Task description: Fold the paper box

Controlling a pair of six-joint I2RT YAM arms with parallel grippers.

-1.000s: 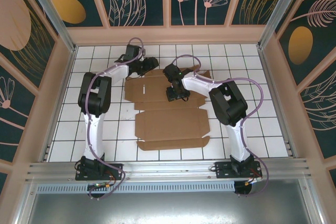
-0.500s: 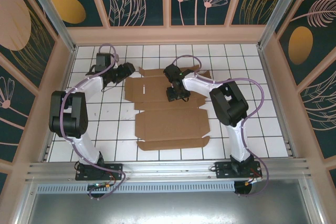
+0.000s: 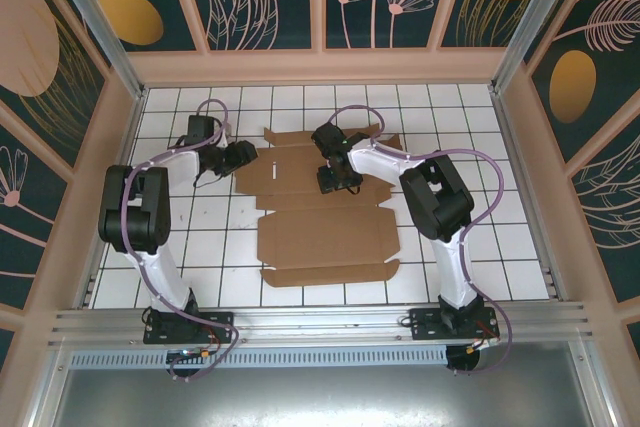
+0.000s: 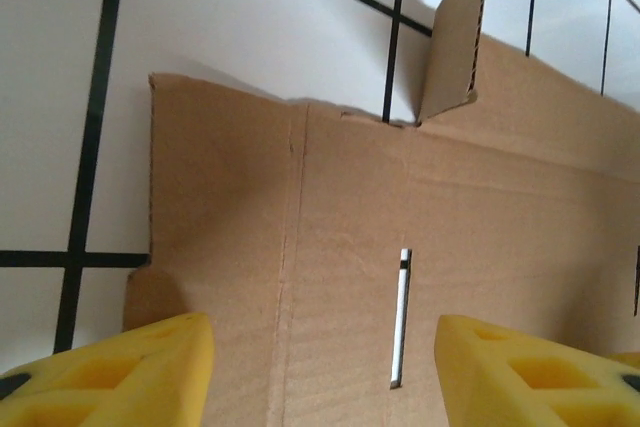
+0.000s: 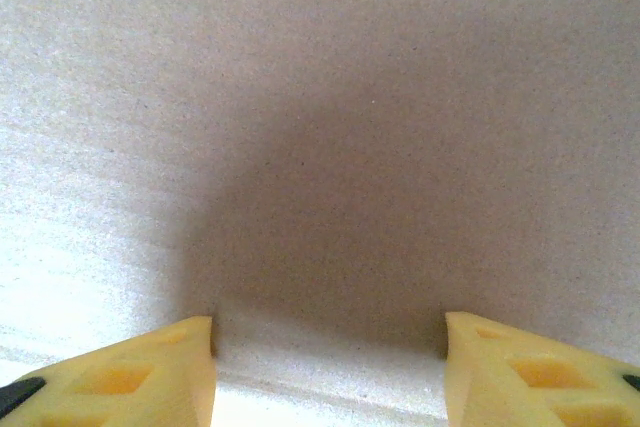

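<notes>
Here, the paper box is seen largely flat; left jaws are spread empty at its left edge, right jaws spread, seemingly pressed onto its far panel.

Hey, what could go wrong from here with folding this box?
The left gripper, jaws open at the box edge, may shove the flat sheet sideways instead of folding it. The right gripper, also open, grips nothing, so the sheet could slide. The raised flap might get crushed.
</notes>
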